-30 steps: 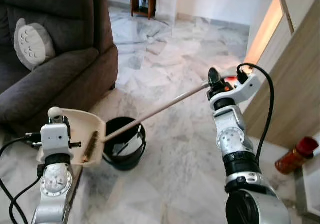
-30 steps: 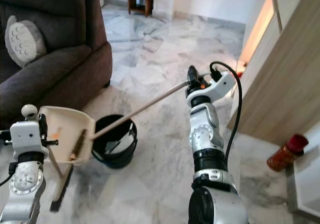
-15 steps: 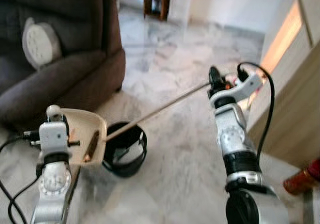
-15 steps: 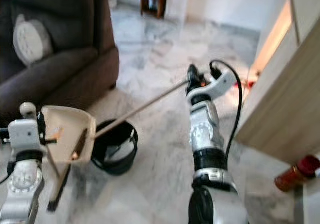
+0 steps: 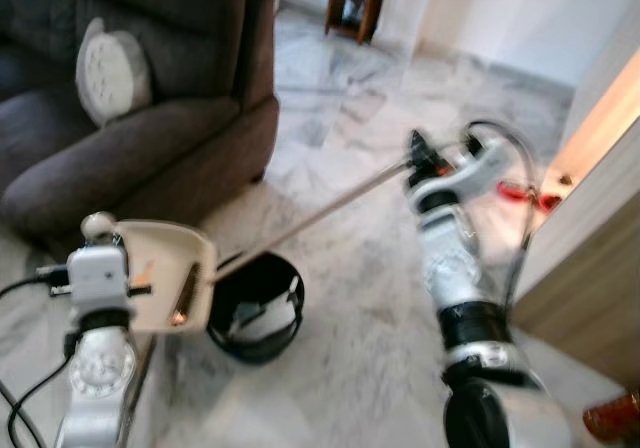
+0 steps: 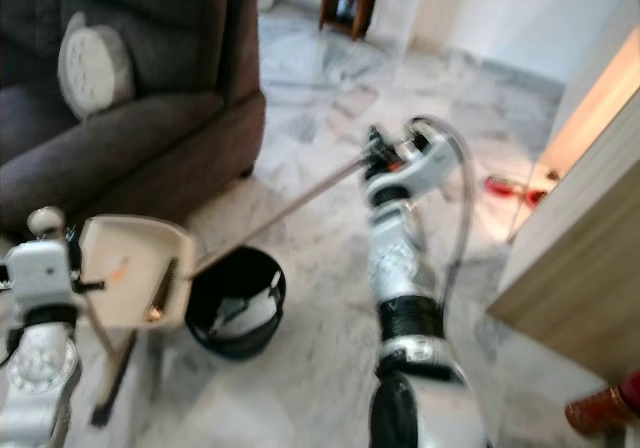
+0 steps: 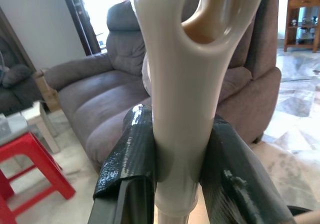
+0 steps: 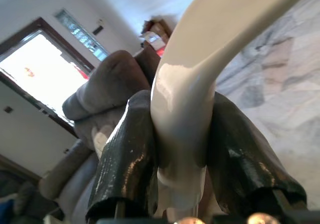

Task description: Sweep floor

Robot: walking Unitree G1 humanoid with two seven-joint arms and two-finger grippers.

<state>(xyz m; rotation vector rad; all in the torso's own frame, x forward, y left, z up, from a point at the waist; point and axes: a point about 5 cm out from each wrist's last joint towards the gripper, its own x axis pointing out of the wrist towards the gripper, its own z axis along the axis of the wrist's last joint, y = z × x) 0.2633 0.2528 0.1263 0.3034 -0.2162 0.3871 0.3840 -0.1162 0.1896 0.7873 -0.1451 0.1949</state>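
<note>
My left gripper [image 7: 182, 134] is shut on the cream handle [image 7: 185, 84] of a broom. A dustpan is held up at the rim of a black bin [image 5: 255, 308] and has brown bits and an orange scrap lying in it. White litter lies in the bin. My right gripper [image 5: 418, 156] is shut on the cream end [image 8: 185, 114] of the dustpan's long handle. The handle slopes down to the left as far as the dustpan. A dark brush head [image 6: 110, 393] rests on the floor under my left arm.
A dark grey sofa [image 5: 130, 148] with a round pale cushion [image 5: 110, 73] stands at the left. A wooden cabinet [image 5: 590, 258] fills the right side, with a red bottle [image 6: 600, 408] by its foot. Red objects [image 5: 520, 193] lie on the marble floor behind my right arm.
The whole view has swung to the left and is blurred, so the camera moved. Both grippers keep their hold, and the dustpan stays by the bin.
</note>
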